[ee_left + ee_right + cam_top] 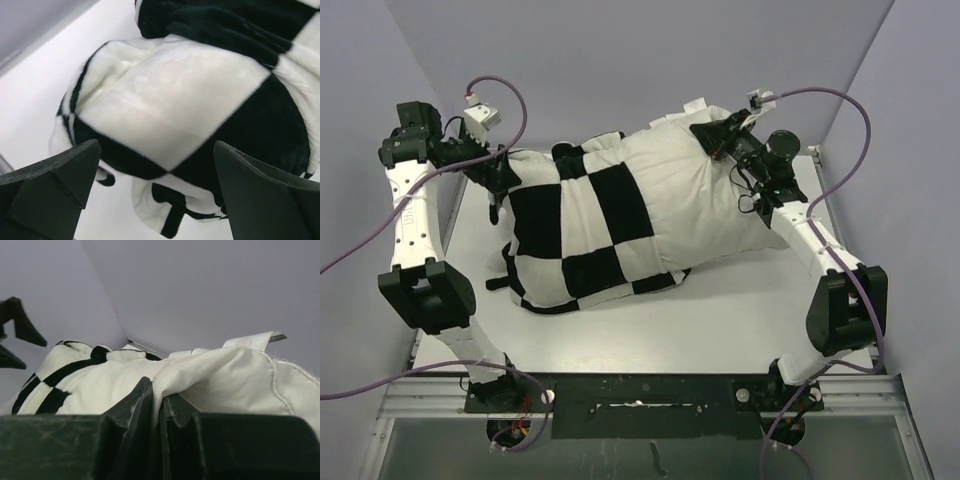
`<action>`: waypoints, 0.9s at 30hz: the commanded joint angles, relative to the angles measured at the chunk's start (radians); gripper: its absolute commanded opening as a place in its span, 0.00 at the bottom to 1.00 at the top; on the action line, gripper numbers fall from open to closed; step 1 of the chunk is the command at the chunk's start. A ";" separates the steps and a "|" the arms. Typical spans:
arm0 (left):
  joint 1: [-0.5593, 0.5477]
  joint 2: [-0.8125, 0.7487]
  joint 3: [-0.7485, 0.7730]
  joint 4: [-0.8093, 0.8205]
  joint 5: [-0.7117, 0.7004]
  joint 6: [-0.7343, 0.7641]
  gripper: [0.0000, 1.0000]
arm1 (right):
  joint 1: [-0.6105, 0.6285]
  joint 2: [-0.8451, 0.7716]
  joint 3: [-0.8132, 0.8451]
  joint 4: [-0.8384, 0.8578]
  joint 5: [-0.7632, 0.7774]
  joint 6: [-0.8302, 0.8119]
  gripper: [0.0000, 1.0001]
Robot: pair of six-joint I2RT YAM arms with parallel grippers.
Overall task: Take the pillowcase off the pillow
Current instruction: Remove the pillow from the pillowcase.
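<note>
The pillow [705, 195] lies across the table [740, 320] with its long axis running left to right, the right end angled a little away from the arm bases. The pillowcase [575, 225] covers roughly the left half. The right half is bare white fabric.

My right claw [157, 400] is clenched on a fold of that bare white fabric at the pillow's far right corner. My left claw [156, 150] is spread wide and grasps nothing. It sits at the left end of the checked cover, whose plush squares fill the space just ahead of its jaws. I cannot tell whether they touch the cloth.

As I read it, the cover has to slide off leftward along the long axis, away from the right claw's pinch. The left claw is plainly the nearer one to it. It needs to bite the checked fabric directly in front of it and pull left, in line with that axis, while the right claw anchors the pillow.
</note>
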 commanded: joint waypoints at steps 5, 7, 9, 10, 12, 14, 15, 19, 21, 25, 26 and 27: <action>0.005 -0.052 -0.038 -0.073 0.127 0.063 0.98 | -0.017 -0.216 -0.031 0.396 -0.286 0.006 0.00; 0.008 -0.085 -0.044 -0.017 0.114 0.056 0.98 | -0.020 -0.240 -0.049 0.415 -0.312 0.010 0.00; 0.034 -0.101 -0.016 0.041 0.124 0.012 0.98 | -0.024 -0.267 -0.058 0.425 -0.325 0.012 0.00; 0.049 -0.097 0.030 0.054 0.137 -0.026 0.98 | -0.026 -0.277 -0.061 0.433 -0.333 0.014 0.00; 0.067 -0.060 0.125 0.028 0.149 -0.062 0.98 | -0.026 -0.294 -0.054 0.440 -0.357 0.024 0.00; 0.072 -0.010 0.210 -0.023 0.153 -0.093 0.98 | -0.025 -0.300 -0.039 0.465 -0.388 0.049 0.00; 0.072 0.013 0.234 -0.047 0.159 -0.110 0.98 | -0.024 -0.303 -0.031 0.477 -0.402 0.067 0.00; 0.060 0.059 0.230 -0.116 0.178 -0.137 0.98 | -0.018 -0.323 -0.025 0.515 -0.430 0.108 0.00; 0.048 0.060 0.201 -0.129 0.180 -0.153 0.98 | -0.011 -0.335 -0.030 0.501 -0.443 0.101 0.00; 0.018 0.048 0.122 -0.165 0.165 -0.134 0.98 | -0.002 -0.347 -0.049 0.504 -0.458 0.101 0.00; 0.020 0.041 0.098 -0.139 0.168 -0.154 0.98 | 0.000 -0.349 -0.054 0.510 -0.460 0.107 0.00; 0.023 0.037 0.083 -0.132 0.173 -0.165 0.98 | 0.000 -0.353 -0.058 0.514 -0.466 0.108 0.00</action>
